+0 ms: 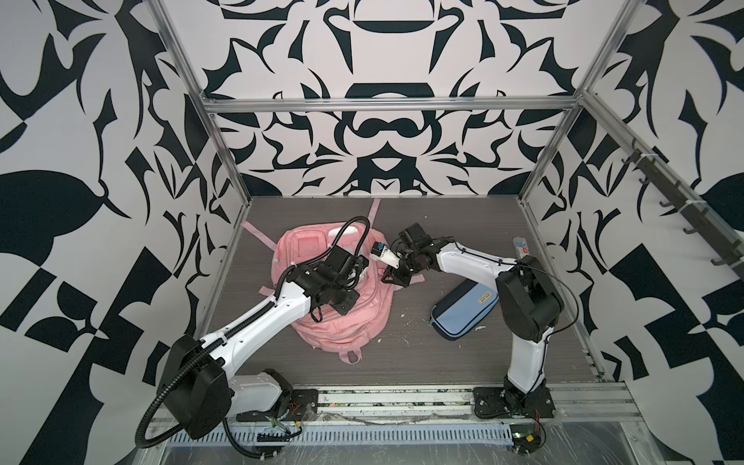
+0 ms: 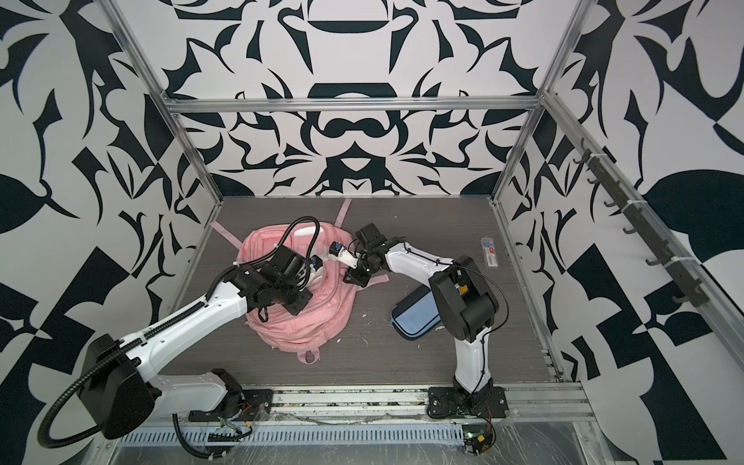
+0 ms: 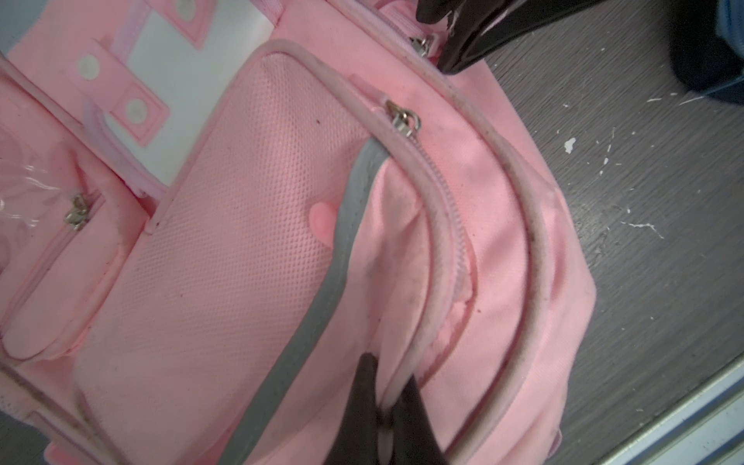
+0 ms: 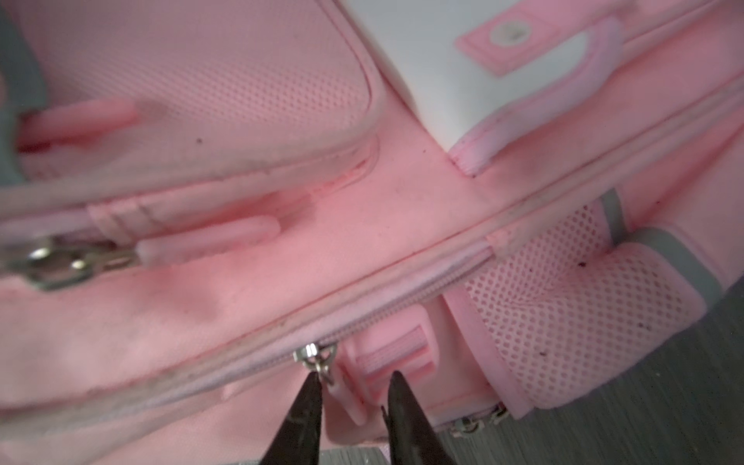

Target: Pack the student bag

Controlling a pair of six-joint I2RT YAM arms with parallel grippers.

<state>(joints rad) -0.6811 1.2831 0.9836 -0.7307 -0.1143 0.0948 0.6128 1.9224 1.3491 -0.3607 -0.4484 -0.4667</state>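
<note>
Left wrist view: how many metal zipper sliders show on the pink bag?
3 on the student bag: curved-zip slider beside the mesh panel; outer-zip slider at the bag's table-side edge; small-pocket slider near the clear plastic. Others may be hidden.

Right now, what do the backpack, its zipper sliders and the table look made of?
Backpack: pink woven fabric, matte, scuffed; weave and mesh panels show.
Zipper slider: shiny silver metal, by its glints.
Table: grey wood-grain surface, likely laminate; streaked grain, white scuffs.
</note>
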